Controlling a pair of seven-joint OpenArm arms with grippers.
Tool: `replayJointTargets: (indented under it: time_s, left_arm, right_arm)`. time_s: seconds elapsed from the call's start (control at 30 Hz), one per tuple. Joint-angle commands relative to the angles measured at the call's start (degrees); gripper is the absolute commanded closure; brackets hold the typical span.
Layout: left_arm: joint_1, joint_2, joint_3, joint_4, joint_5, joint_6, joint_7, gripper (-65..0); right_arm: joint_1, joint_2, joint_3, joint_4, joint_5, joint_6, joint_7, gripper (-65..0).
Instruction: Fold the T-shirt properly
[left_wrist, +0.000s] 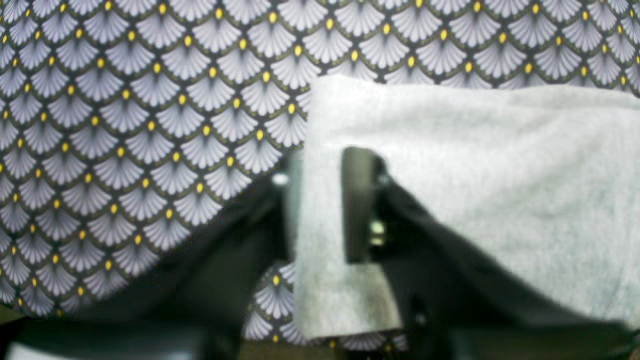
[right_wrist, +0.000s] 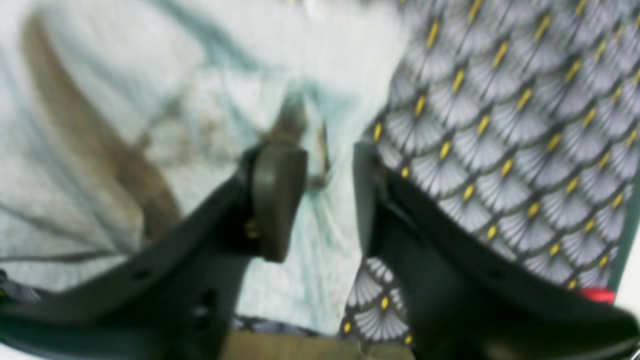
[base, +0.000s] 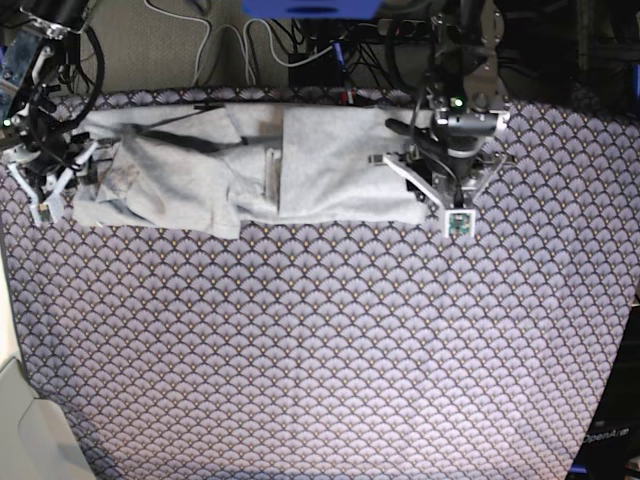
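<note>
The light grey T-shirt (base: 320, 160) lies folded into a long strip along the far side of the purple scallop tablecloth (base: 320, 350). No lettering shows on the T-shirt. My left gripper (base: 440, 195) is at the strip's right end. In the left wrist view it (left_wrist: 320, 205) is slightly open above a folded corner of the T-shirt (left_wrist: 500, 175). My right gripper (base: 60, 185) is at the strip's left end. In the blurred right wrist view it (right_wrist: 330, 200) is open above the T-shirt's (right_wrist: 60, 200) edge, and creases run toward the fingers.
Cables and a blue box (base: 300, 8) sit behind the table's far edge. A pale surface (base: 20, 430) lies past the table's left front corner. A small red thing (right_wrist: 595, 295) shows at the tablecloth's edge (right_wrist: 525, 125).
</note>
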Motion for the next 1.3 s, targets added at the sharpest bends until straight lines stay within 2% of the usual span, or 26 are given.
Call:
replayJointTargets:
  time_s: [0.0, 0.1, 0.2, 0.43, 0.73, 0.87, 0.93, 1.0, 1.2, 1.27]
  left_arm:
    - [0.3, 0.1, 0.2, 1.1, 0.0, -0.1, -1.0, -20.6]
    - [0.2, 0.1, 0.2, 1.1, 0.0, -0.1, -1.0, -21.6]
    - [0.2, 0.1, 0.1, 1.1, 0.0, -0.1, -1.0, -21.6]
    - [0.2, 0.1, 0.0, 1.1, 0.1, -0.1, -1.0, -21.6]
    - [0.1, 0.1, 0.0, 1.1, 0.1, 0.0, -1.0, -21.6]
    - [-0.1, 0.1, 0.0, 1.0, 0.1, 0.0, -1.0, -21.6]
    - [-0.1, 0.1, 0.0, 0.9, 0.2, 0.0, -1.0, -21.6]
    - [-0.1, 0.1, 0.0, 0.9, 0.2, 0.0, -1.0, -21.6]
    - [-0.1, 0.1, 0.0, 0.9, 0.6, 0.0, -1.0, -21.6]
    - [-0.1, 0.1, 0.0, 0.9, 0.6, 0.0, -1.0, -21.6]
  right_arm:
    - [0.6, 0.9, 0.3, 0.8, 0.7, 0.2, 0.8, -26.9]
    - [1.0, 0.6, 0.3, 0.7, 0.8, 0.2, 0.1, -34.7]
    - [1.8, 0.6, 0.3, -0.6, 0.8, 0.2, 0.0, -37.9]
    - [5.9, 1.5, 0.4, -10.1, 0.9, 0.2, -1.7, -37.8]
    - [5.7, 1.3, 0.4, -10.9, 0.9, 0.2, -1.8, -37.7]
    - [4.6, 1.5, 0.4, -11.1, 6.4, 0.2, -1.8, -37.0]
    - [3.9, 1.6, 0.4, -11.1, 9.0, 0.2, -1.8, -33.7]
    - [3.9, 1.6, 0.3, -11.1, 10.3, 0.2, -1.8, -27.3]
    - [3.8, 1.5, 0.1, -10.8, 10.3, 0.2, -1.9, -3.1]
    - [3.8, 1.6, 0.1, -10.7, 10.3, 0.2, -2.2, 0.0]
